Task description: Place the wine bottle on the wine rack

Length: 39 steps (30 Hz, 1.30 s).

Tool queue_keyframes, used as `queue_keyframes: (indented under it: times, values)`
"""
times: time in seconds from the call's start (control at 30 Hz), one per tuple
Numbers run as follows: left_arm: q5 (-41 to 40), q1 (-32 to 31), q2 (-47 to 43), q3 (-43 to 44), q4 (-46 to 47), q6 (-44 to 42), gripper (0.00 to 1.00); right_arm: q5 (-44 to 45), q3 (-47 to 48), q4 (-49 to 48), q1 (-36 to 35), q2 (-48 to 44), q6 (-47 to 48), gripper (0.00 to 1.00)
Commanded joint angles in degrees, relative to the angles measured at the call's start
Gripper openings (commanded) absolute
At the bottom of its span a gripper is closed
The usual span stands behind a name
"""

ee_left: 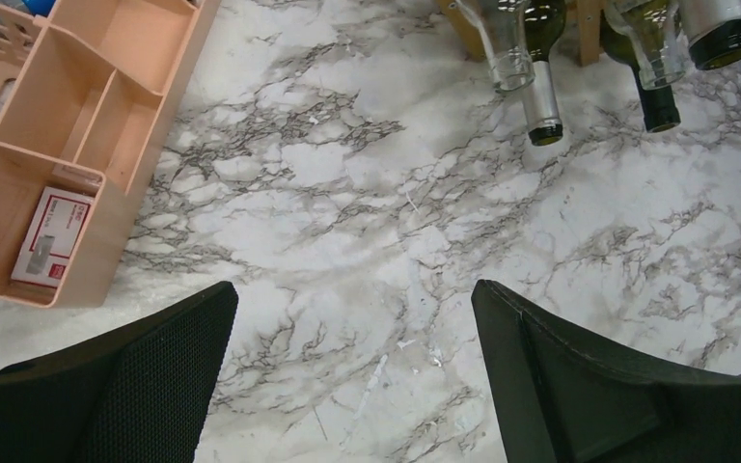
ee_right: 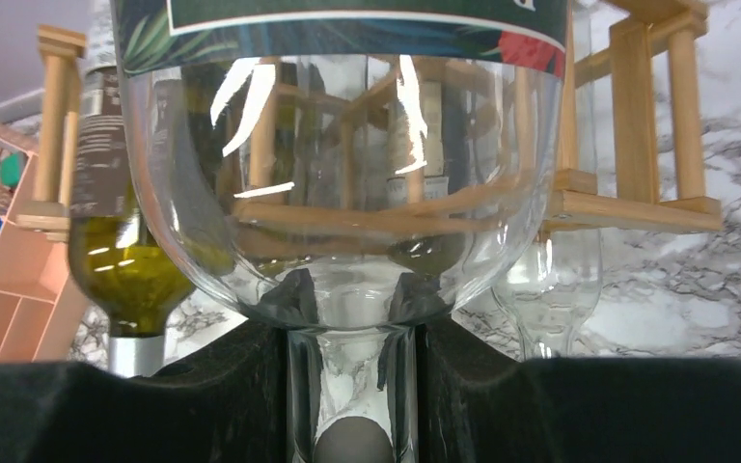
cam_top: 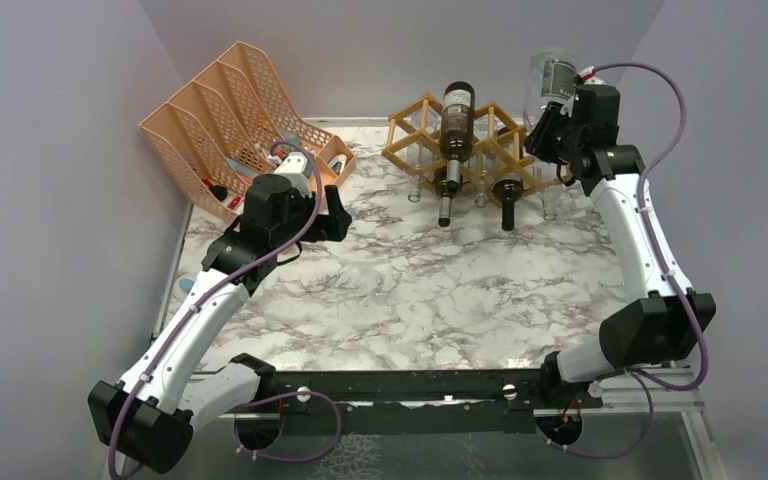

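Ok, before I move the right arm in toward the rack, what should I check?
1. Grip: right end effector shut on the clear bottle at its neck. Ok.
2. Position: bottle raised near the wine rack at its right end. Ok.
3. Free cell at that end: hidden behind the held bottle. Cannot tell.
4. Dark bottle lying on the rack's top: apart from the held bottle. Ok.
5. Left end effector: open, empty, over the table, away from the rack. Ok.

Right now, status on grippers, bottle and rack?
Left gripper open, empty, over the table. Right gripper shut on clear bottle, by the neck, raised near the wine rack. Several cells hold bottles.
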State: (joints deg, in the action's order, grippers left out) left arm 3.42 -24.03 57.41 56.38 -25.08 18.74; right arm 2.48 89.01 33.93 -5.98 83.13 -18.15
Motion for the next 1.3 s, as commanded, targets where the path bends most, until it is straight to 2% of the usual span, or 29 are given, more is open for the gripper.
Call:
queue_keyframes:
  times: [0.0, 0.13, 0.3, 0.6, 0.67, 0.93, 1.07, 1.17, 1.27]
  values:
    - [2.5, -0.1, 1.0, 1.6, -2.6, -0.9, 0.99, -11.2, 5.0, -7.4, 3.0, 2.3, -1.0, 0.01]
    - [7.1, -0.1, 4.3, 2.0, -4.9, -4.8, 0.99, -14.7, 6.0, -6.6, 4.2, 5.8, -1.0, 0.01]
    - [4.2, -0.1, 5.4, 1.0, -4.9, -5.8, 0.99, -16.0, 6.5, -5.9, 4.2, 8.2, -1.2, 0.01]
    - [0.9, -0.1, 4.6, 0.4, -3.9, -5.8, 0.99, -13.1, 6.7, -3.1, 4.2, 10.3, -3.1, 0.02]
    - [1.1, -0.1, 4.5, 0.2, -3.8, -5.9, 0.99, -12.1, 7.8, -1.1, 4.2, 11.1, -2.8, 0.08]
    - [1.5, -0.1, 4.6, 0.4, -3.6, -6.1, 0.99, -9.3, 7.5, 1.4, 4.2, 11.6, -0.9, 0.47]
    - [2.2, -0.1, 4.7, 0.6, -3.6, -6.5, 0.99, -8.8, 6.9, 2.6, 4.2, 11.0, -0.8, 0.56]
    - [2.1, -0.2, 4.7, 0.8, -3.6, -6.6, 0.99, -7.4, 4.8, 2.1, 4.2, 9.3, -0.8, 0.68]
    - [1.2, -0.1, 4.6, 1.0, -3.6, -6.4, 0.99, -6.8, 2.6, 0.8, 4.2, 6.5, -0.8, 0.73]
